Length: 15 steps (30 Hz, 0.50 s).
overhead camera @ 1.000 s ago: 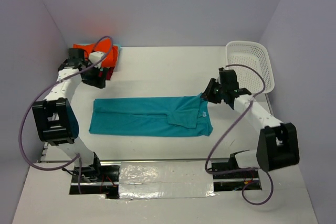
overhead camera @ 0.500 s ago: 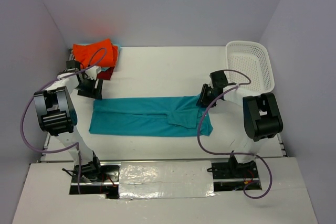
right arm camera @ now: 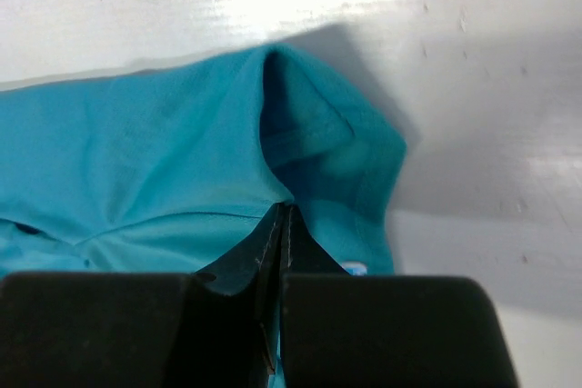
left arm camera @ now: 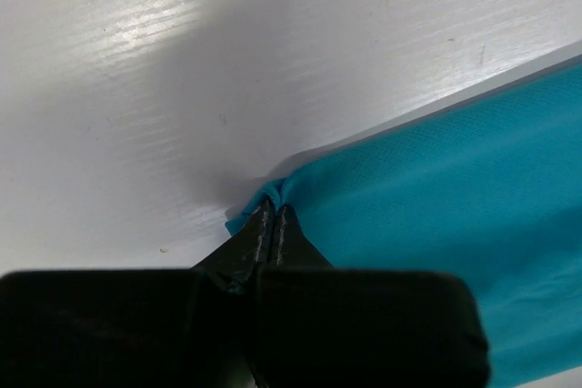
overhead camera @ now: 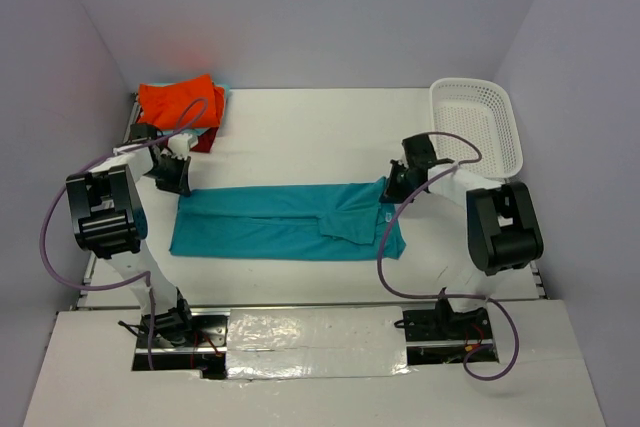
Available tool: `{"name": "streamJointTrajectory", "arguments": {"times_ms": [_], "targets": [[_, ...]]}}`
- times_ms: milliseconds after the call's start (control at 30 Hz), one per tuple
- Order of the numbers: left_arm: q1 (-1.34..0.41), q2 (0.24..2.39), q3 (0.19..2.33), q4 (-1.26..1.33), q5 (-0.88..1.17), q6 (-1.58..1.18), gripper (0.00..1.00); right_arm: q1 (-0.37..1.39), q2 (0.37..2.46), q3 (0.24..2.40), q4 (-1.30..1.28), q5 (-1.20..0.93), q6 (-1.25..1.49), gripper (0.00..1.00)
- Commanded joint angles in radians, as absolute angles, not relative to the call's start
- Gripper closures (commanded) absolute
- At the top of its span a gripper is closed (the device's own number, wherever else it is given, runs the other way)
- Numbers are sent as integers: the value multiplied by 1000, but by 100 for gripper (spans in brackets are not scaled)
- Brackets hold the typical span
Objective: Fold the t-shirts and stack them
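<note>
My left hand [overhead camera: 178,179] is pressed together on the far left corner of the teal shirt [overhead camera: 285,222]. In the left wrist view the cloth bunches into a small pucker right at my fingertips [left arm camera: 264,224]. My right hand [overhead camera: 392,187] is pressed together as well, pinching a raised fold at the shirt's far right end. A small pale label [right arm camera: 355,268] lies just to the right of those tips.

The teal shirt stretches flat between my two hands as a long band, with a loose flap lying over its right part. It runs from my hands back toward my bases.

The white surface [overhead camera: 300,137] has a fine streaked grain. There are bright patches of glare beyond each hand and soft grey shadows close around the tips.

Beyond my left hand, in the far left corner, the orange shirt [overhead camera: 180,102] sits on a pile. The dark red shirt [overhead camera: 203,142] shows beneath it. The two are touching, and the pile lies near that hand but apart from it.

Beyond and to the right of my right hand stands a white mesh basket [overhead camera: 505,117], against the right wall.

Plain pale lilac walls [overhead camera: 320,17] close the surface in on the left, far and right sides. A strip of shiny silver tape [overhead camera: 315,332] runs between my bases at the near edge.
</note>
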<state>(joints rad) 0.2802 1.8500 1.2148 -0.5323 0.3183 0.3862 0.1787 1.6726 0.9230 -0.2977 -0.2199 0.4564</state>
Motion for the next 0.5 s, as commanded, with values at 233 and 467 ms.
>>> {"name": "streamJointTrajectory", "arguments": {"times_ms": [233, 467], "targets": [[302, 1810, 1135, -479, 252, 393, 100, 140, 1580, 853, -400, -290, 508, 100], [301, 1793, 1124, -492, 285, 423, 100, 135, 1615, 912, -428, -304, 445, 56]]}}
